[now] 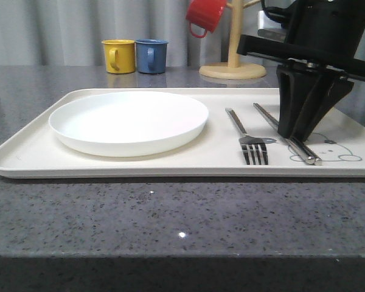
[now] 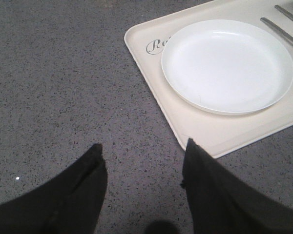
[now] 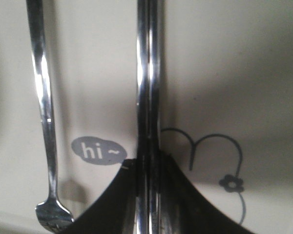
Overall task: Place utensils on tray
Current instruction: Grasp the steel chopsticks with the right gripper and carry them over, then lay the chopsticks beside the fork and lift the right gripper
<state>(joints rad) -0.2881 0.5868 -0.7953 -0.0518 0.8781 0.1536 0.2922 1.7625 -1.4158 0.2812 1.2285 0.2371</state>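
While we're reaching down w/ the right gripper [image 1: 298,137], its fingers are pinching the chopsticks [image 1: 286,132] from both sides, pressing the pair together low over the tray [image 1: 24,159]. In the right wrist view the chopsticks [image 3: 149,97] are running straight out from betw. the dark pads, tight side by side, between the rabbit drawing [image 3: 215,156] and the "hi" bubble [image 3: 98,150]. They're lying on, or just touching, the tray's right part, tips pointing toward the near rim; we can't tell if they're fully resting yet.

Just left of them the fork [image 1: 248,137] is lying flat on the tray, tines toward the near edge, close to the chopsticks but apart. Further left the plate [image 1: 129,121] is sitting on the tray, well clear of both. We're not spotting the spoon in these pics.

Our left gripper [image 2: 141,180] is hanging w/ fingers spread, holding nothing, above bare countertop [image 2: 63,73] near the tray's corner.

Handling, as we're judging it: the chopsticks are thin, stiff, polished metal, prob. light and slippery, so they may roll or scissor apart on release. Gripping across both at mid-length, as now, is looking like the safest hold. Beyond the tray, mugs [image 1: 135,56] and a wooden stand [image 1: 233,61] are standing at the back.
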